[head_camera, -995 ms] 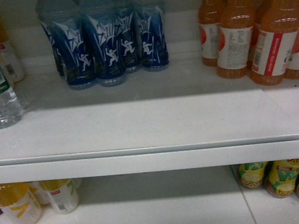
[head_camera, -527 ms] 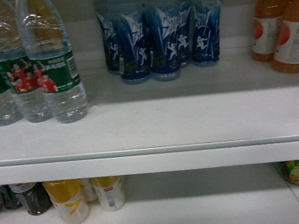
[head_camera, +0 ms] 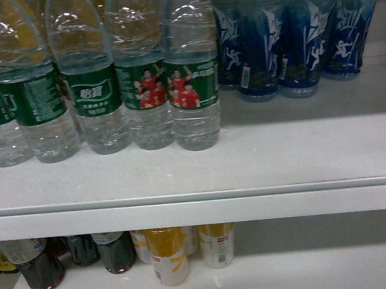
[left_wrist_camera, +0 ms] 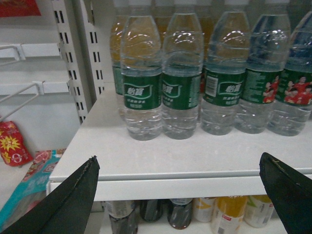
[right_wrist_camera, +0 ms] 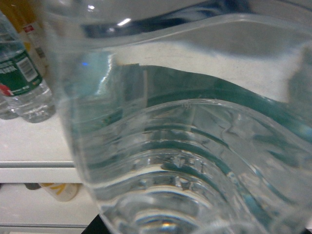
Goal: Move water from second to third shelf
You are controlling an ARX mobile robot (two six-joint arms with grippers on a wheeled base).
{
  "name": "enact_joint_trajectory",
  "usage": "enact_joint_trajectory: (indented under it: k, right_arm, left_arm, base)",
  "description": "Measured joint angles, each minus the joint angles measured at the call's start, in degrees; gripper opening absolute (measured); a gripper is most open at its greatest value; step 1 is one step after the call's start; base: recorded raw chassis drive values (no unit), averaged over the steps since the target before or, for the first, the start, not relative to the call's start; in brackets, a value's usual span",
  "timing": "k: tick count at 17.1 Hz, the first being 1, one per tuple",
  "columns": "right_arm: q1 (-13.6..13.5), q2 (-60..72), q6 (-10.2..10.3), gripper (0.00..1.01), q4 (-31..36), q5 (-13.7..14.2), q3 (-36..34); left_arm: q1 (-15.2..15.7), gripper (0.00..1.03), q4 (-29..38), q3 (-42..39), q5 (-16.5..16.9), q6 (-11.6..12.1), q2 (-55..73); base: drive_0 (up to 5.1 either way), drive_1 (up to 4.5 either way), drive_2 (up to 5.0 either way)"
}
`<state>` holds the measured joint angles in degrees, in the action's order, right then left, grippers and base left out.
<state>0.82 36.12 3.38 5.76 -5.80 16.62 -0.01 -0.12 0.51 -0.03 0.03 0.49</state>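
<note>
Several water bottles (head_camera: 191, 84) with green labels stand in a row on the white shelf (head_camera: 198, 208), left half of the head view. They show again in the left wrist view as water bottles (left_wrist_camera: 141, 92). My left gripper (left_wrist_camera: 179, 157) is open in front of that shelf's edge, its black fingers (left_wrist_camera: 73, 195) wide apart and holding nothing. One clear ribbed water bottle (right_wrist_camera: 185, 146) fills the right wrist view, hanging in front of the shelf edge; my right gripper is hidden behind it and holds it. Neither gripper shows in the head view.
Blue-labelled bottles (head_camera: 306, 46) stand right of the water. On the shelf below are dark cola bottles (head_camera: 114, 251) and yellow drink bottles (head_camera: 169, 255). A slotted upright post (left_wrist_camera: 66, 53) and wire racks with snack packets (left_wrist_camera: 12, 144) lie left of the shelf.
The head view has swept left along the shelf: orange juice bottles left the frame, blue bottles slid right, and the row of water bottles came in from the left.
</note>
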Motion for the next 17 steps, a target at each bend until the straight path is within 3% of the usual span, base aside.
enact_joint_trajectory:
  k: [17]
  right_arm:
    - [0.0,0.1,0.0,0.39,-0.1,-0.1,0.0]
  left_arm:
    - [0.0,0.98,0.0,0.0,0.0,0.0,0.0]
  base:
    - [-5.0,2.45,2.5]
